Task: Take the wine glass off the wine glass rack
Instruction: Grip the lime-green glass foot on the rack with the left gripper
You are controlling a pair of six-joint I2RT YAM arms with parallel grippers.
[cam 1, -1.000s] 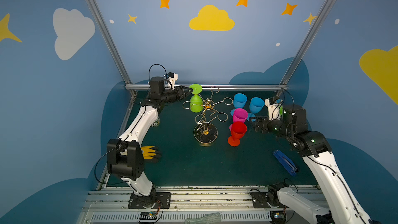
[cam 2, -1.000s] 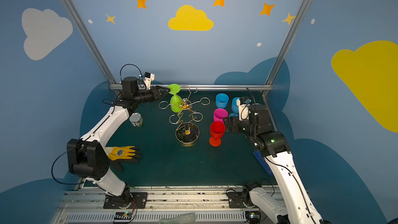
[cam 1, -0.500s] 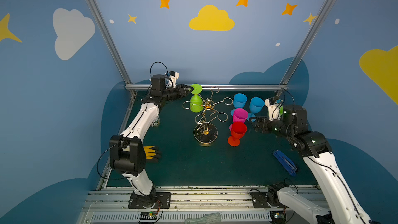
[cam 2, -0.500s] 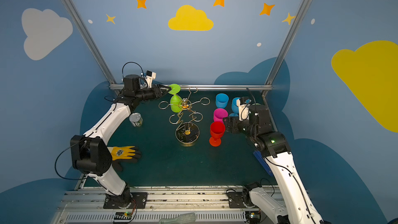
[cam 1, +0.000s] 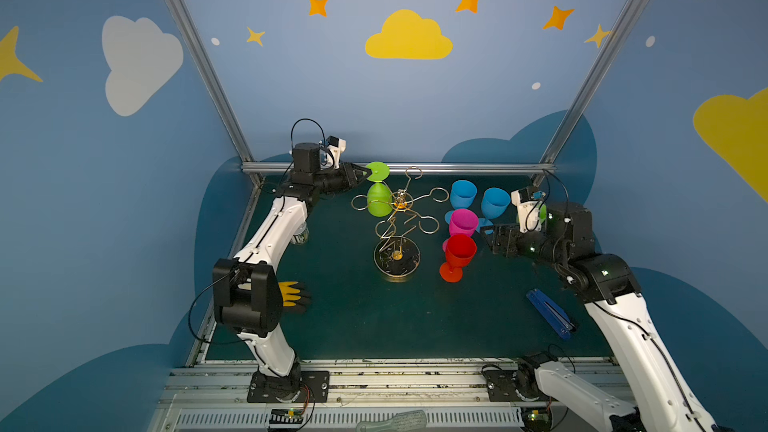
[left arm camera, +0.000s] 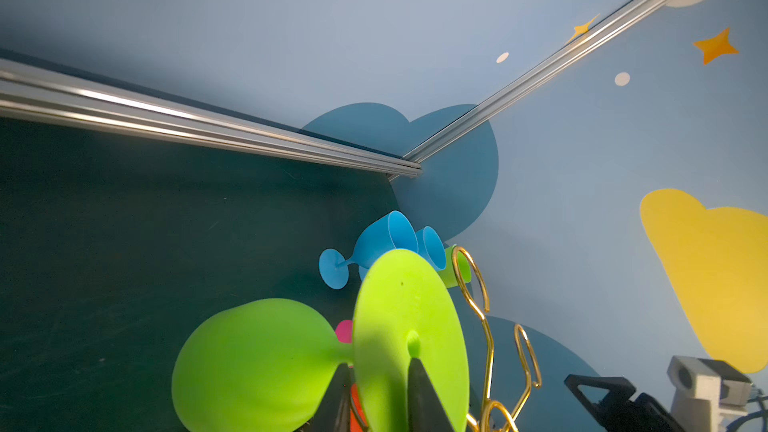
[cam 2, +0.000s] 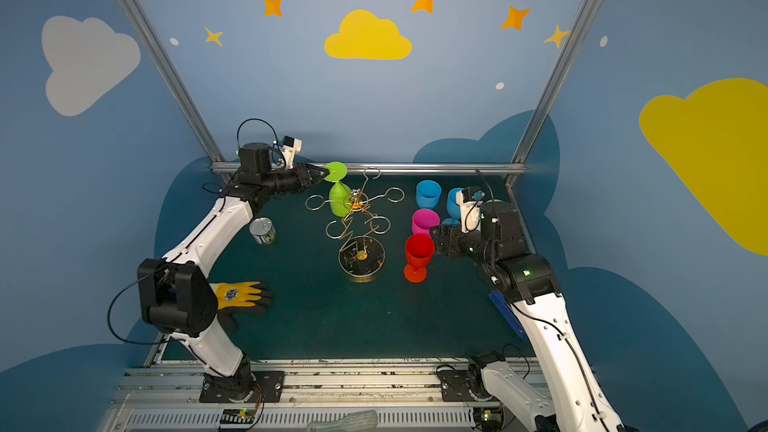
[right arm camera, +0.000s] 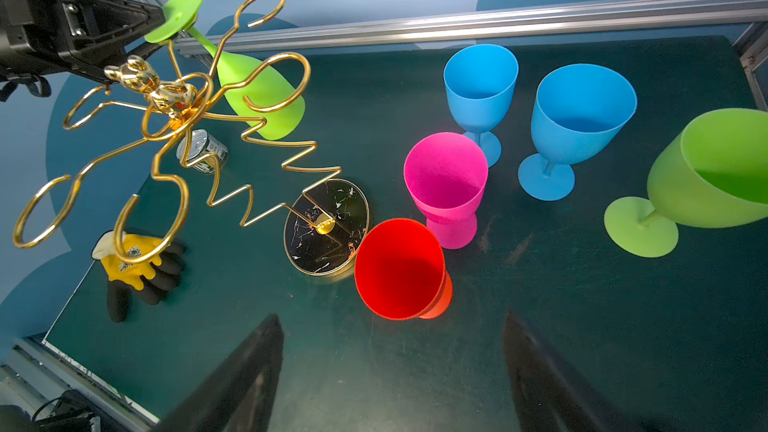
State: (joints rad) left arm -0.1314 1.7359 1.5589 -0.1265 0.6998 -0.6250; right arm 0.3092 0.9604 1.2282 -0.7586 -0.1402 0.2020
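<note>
Task thing: a bright green plastic wine glass (cam 1: 378, 203) is hung upside down on the thin gold wire wine glass rack (cam 1: 397, 258). It is on the rack's far left side, above the dark green worktop (cam 1: 353, 326).
Long axis: the stem is set nearly straight up and down. The round foot is on top and the open mouth is at the bottom.
Left end effector: the left end effector (left arm camera: 379, 367) is clamped on the edge of the round foot, with one finger on each flat face. The glass is reached from the left side.
Right end effector: the right end effector (cam 1: 491, 234) is spread wide with nothing in it. It is kept well apart from the rack, just beside the red plastic cup (right arm camera: 399, 268).
Nearer arm: the left arm is nearer, and the glass is already gripped by it.
Way out: it is judged that the stem must be slid sideways out of its wire loop, away from the middle pole and toward the left arm. Which way the loop's gap faces cannot be told.
Cups: two blue plastic cups (right arm camera: 480, 76), a pink plastic cup (right arm camera: 444, 176), the red one and a second green glass (right arm camera: 715, 176) are stood upright to the right of the rack. All are seen to be empty.
Tin: a small silver tin can (cam 2: 262, 230) is set near the left arm. What is in it cannot be seen.
</note>
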